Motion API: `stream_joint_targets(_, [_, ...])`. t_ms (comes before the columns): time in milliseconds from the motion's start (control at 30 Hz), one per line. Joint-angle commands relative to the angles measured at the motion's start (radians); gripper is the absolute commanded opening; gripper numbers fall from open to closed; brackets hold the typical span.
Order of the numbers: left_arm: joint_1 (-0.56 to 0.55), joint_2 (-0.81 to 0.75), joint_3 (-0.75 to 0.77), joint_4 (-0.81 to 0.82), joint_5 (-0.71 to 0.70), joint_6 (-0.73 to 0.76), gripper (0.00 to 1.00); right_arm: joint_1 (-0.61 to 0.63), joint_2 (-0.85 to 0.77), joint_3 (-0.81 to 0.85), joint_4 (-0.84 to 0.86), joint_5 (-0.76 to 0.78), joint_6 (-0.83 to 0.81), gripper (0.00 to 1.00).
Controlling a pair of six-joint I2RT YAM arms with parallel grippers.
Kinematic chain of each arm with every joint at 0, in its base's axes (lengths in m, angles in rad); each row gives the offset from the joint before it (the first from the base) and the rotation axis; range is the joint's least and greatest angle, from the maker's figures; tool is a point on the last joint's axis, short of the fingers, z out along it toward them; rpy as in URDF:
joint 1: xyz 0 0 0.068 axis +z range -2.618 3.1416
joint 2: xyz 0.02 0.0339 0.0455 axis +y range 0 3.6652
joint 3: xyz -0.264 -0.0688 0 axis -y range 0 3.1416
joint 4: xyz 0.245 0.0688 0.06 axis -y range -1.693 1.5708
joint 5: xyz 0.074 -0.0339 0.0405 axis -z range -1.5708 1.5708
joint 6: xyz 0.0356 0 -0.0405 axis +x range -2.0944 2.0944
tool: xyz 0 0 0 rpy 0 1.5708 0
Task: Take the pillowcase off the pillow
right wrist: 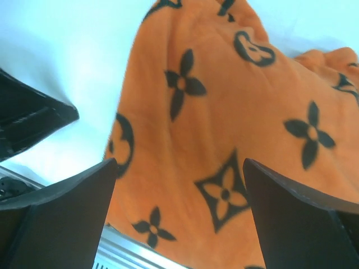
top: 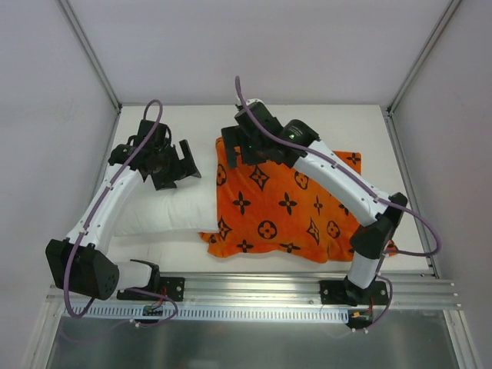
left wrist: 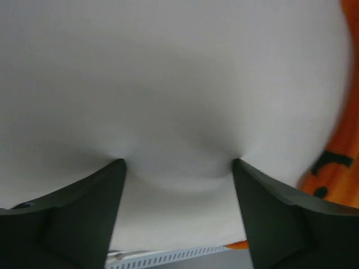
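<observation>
The orange pillowcase (top: 288,207) with dark flower motifs lies at the middle right and covers the right part of the white pillow (top: 165,214), whose left part sticks out bare. My left gripper (top: 181,171) is open over the bare pillow's far edge. In the left wrist view its fingertips (left wrist: 119,165) press dents into the pillow (left wrist: 168,84), with the pillowcase (left wrist: 336,168) at the right edge. My right gripper (top: 234,154) is open above the pillowcase's far left corner. In the right wrist view it (right wrist: 179,162) hovers over the pillowcase (right wrist: 224,112) beside the pillow (right wrist: 67,50).
A slotted aluminium rail (top: 254,290) runs along the table's near edge and shows in the left wrist view (left wrist: 168,258). Grey enclosure walls stand on the left, right and far sides. Part of the left gripper (right wrist: 28,120) shows in the right wrist view.
</observation>
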Motion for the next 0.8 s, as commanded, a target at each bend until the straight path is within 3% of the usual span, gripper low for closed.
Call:
stream_joint_targets(0, [-0.004, -0.001, -0.080, 0.011, -0.020, -0.039, 0.69, 0.042, 0.068, 0.132, -0.067, 0.032, 0.004, 1.00])
stream_joint_targets(100, [-0.004, -0.003, -0.115, 0.031, -0.006, -0.048, 0.42, 0.061, 0.156, 0.189, -0.087, 0.051, 0.013, 0.96])
stream_joint_targets(133, [-0.004, 0.000, -0.118, 0.041, 0.013, -0.045, 0.16, 0.062, 0.196, 0.206, -0.105, 0.070, 0.018, 0.97])
stream_joint_targets(167, [-0.004, 0.006, -0.124, 0.044, 0.023, -0.047, 0.04, 0.064, 0.213, 0.208, -0.113, 0.087, 0.018, 0.97])
stream_joint_targets(200, [-0.004, 0.014, -0.127, 0.045, 0.032, -0.048, 0.00, 0.066, 0.225, 0.208, -0.119, 0.090, 0.026, 0.98])
stream_joint_targets(233, [-0.004, 0.014, -0.130, 0.051, 0.043, -0.050, 0.00, 0.066, 0.239, 0.205, -0.127, 0.098, 0.030, 0.99])
stream_joint_targets(333, [-0.004, -0.001, -0.147, 0.065, 0.031, -0.068, 0.00, 0.066, 0.257, 0.160, -0.134, 0.162, 0.026, 0.87])
stream_joint_targets(400, [-0.003, -0.029, -0.156, 0.070, 0.014, -0.077, 0.00, 0.047, 0.236, 0.101, -0.140, 0.190, 0.023, 0.69])
stream_joint_targets(433, [-0.004, -0.038, -0.160, 0.074, 0.004, -0.077, 0.00, 0.035, 0.219, 0.076, -0.141, 0.198, 0.026, 0.58])
stream_joint_targets(467, [0.003, -0.047, -0.163, 0.071, -0.008, -0.070, 0.00, 0.001, 0.196, 0.049, -0.141, 0.207, 0.032, 0.29])
stream_joint_targets(533, [0.023, -0.075, -0.169, 0.071, 0.000, -0.064, 0.00, -0.040, 0.092, -0.068, -0.124, 0.227, 0.044, 0.01])
stream_joint_targets(767, [0.156, -0.187, -0.236, 0.070, 0.073, -0.001, 0.00, -0.348, -0.322, -0.519, 0.050, 0.166, 0.030, 0.01])
